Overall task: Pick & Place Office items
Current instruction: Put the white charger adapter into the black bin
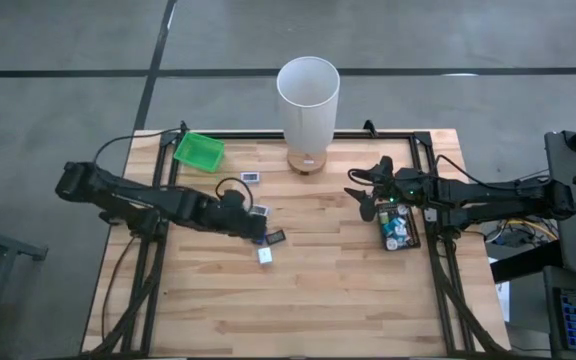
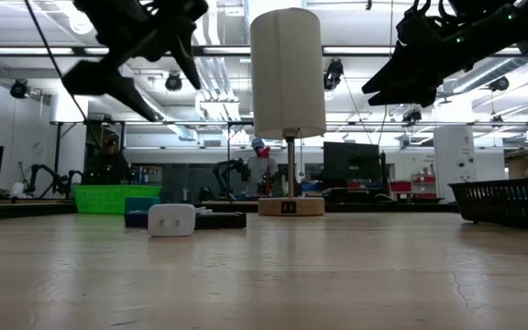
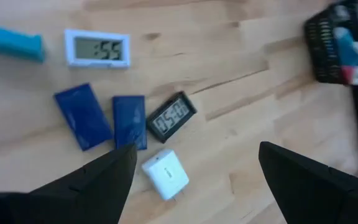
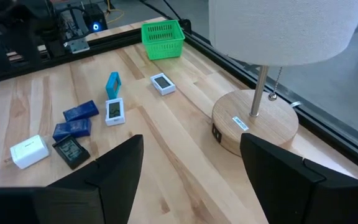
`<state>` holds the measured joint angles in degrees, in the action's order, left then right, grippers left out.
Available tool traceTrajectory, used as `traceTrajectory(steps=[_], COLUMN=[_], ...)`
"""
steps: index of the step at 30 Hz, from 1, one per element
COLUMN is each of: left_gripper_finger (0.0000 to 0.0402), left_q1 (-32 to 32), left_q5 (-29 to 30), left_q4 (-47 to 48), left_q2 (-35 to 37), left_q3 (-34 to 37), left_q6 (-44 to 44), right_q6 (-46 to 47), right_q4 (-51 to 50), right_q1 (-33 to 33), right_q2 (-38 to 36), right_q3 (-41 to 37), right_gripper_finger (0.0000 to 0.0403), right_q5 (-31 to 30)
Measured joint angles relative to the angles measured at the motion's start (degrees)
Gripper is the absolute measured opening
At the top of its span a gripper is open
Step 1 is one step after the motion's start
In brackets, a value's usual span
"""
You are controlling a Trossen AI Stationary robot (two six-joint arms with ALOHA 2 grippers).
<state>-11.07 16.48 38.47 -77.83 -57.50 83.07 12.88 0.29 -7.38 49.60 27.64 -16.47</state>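
I see several office items already in the black tray [image 1: 400, 243], a cluster left mid-bench by the white block [image 3: 165, 175], my left end effector [image 3: 194, 171] spread above, empty.

A robotics lab: other robot arms [image 2: 232, 172] on benches, monitors [image 2: 351, 160], ceiling strip lights [image 2: 26, 37]

Black mesh tray [image 3: 335, 46] is blurred and cut by the frame edge in my left wrist feed; can't identify the pieces inside. White lamp shade [image 4: 284, 28] is cropped at the top. From overhead, the left arm hides the dark blue rectangular pieces [image 3: 101, 118].
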Motion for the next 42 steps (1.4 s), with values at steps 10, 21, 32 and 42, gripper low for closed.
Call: traceTrajectory(steps=[10,21,32,42], left_gripper_finger=[0.0346,0.0333,0.0333,0.0332], left_q1=[-1.0,-0.34,-0.58,-0.58], left_q5=[-10.89,-12.28,-17.58,-23.35], left_q4=[12.62,5.43,-4.95,-10.86], left_q2=[-15.1,-16.46,-17.3,-21.36], left_q3=[-11.58,-11.21,-3.12,-1.33], left_q6=[17.29,19.75,29.41,31.35], right_q6=[0.0,0.0,0.0,0.0], right_q4=[-0.02,-0.02,0.0,0.0], right_q1=[0.0,0.0,-0.02,-0.02], right_q2=[0.0,0.0,0.0,0.0], right_q3=[0.0,0.0,0.0,0.0], right_gripper_finger=[0.0253,0.0265,0.0261,0.0259], right_q5=[0.0,0.0,0.0,0.0])
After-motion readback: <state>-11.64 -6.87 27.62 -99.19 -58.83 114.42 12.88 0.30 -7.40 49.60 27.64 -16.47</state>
